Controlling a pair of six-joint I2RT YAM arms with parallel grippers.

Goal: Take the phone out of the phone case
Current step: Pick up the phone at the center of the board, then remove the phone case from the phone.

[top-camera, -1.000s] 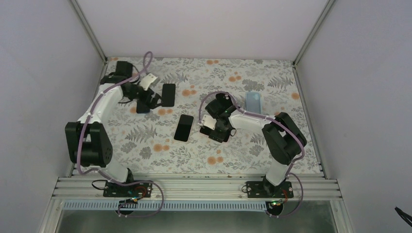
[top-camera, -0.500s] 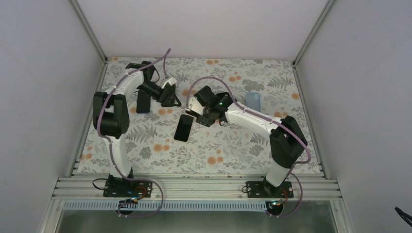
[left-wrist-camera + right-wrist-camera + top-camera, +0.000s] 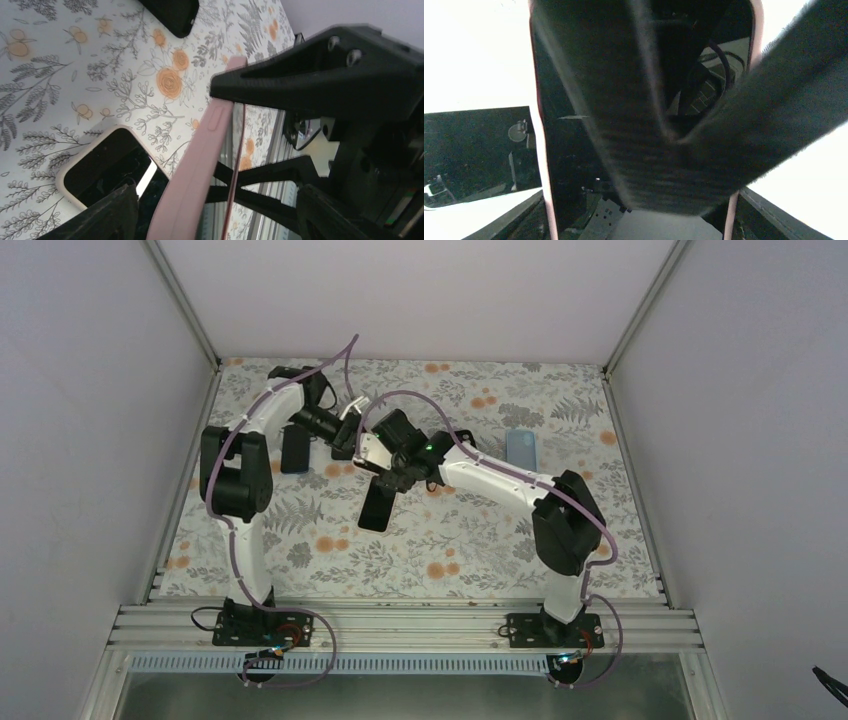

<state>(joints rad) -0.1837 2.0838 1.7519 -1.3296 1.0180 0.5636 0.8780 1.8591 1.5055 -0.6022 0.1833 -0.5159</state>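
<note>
A phone in a pink case [image 3: 200, 160] stands on edge above the table, between the two grippers. My left gripper [image 3: 217, 200] is closing on it, one finger to either side. In the top view my left gripper [image 3: 348, 438] and right gripper [image 3: 386, 462] meet and hide the phone. My right gripper [image 3: 642, 210] faces the screen, its jaws wide and holding the pink rims [image 3: 540, 150]. One right finger [image 3: 320, 75] reaches the case's end. The left finger crosses the screen in the right wrist view.
A phone in a pale case [image 3: 378, 504] lies face up just in front of the grippers, also in the left wrist view [image 3: 107, 167]. A black phone [image 3: 295, 451] lies to the left. A light blue case [image 3: 521, 448] lies at the back right. Walls close in on three sides.
My left arm swung right and is closing on the pink-cased phone. My right arm swept left across the table to meet it, and its jaws now hold the phone.
</note>
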